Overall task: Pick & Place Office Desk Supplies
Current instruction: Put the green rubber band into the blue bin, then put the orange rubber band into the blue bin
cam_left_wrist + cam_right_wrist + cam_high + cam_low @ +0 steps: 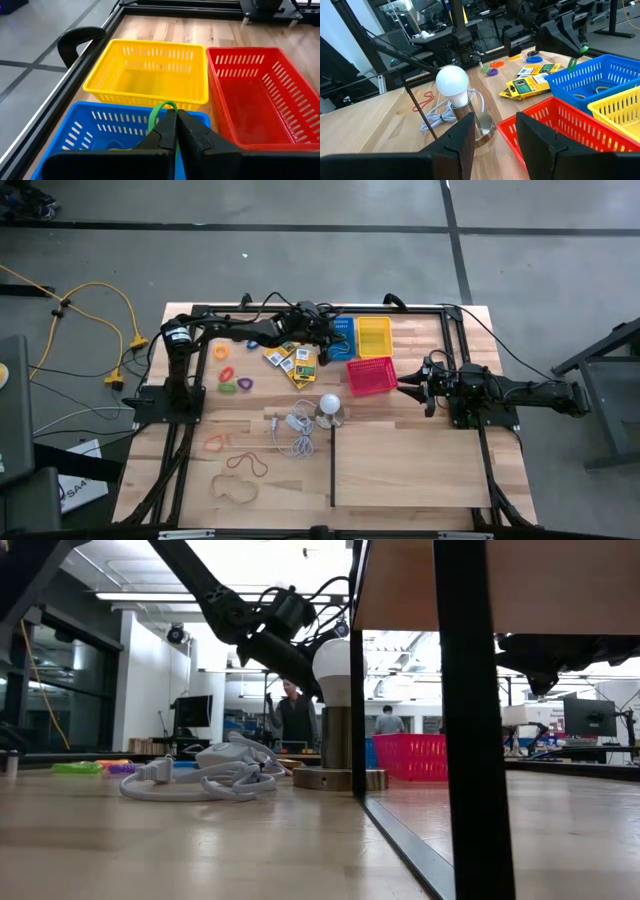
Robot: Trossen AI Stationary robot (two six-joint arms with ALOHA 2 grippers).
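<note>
the left gripper [175, 131] hangs over the blue basket [95, 131] at the upper middle of the high view, its fingers pressed together on a thin green rubber band [161, 108], which arches up as a small loop just past the tips. it looks carried there to be dropped in, since the basket's open mouth lies right under the loop and something yellowish already lies on its floor. the band is slim, bright green and limp, so i would expect it to cling or dangle when released rather than fall cleanly. beside the blue basket stand the yellow basket [150, 70] and the red basket [260, 95], both showing bare floors from this side, grouped close so sorted items have short trips. the right gripper [492, 131] waits at the right of the high view, near the red basket, fingers spread and holding nothing. the rest of the supplies lie on the desk [400, 470] to the left of the baskets: yellow-and-green packets [290, 361] in a loose heap just beside the blue basket, coloured rings [235, 378] further left, and more rubber bands [245, 463] toward the lower left. a white bulb on a silvery base [330, 408] and a coiled white cord [297, 427] sit mid-desk, apart from the sorting.
</note>
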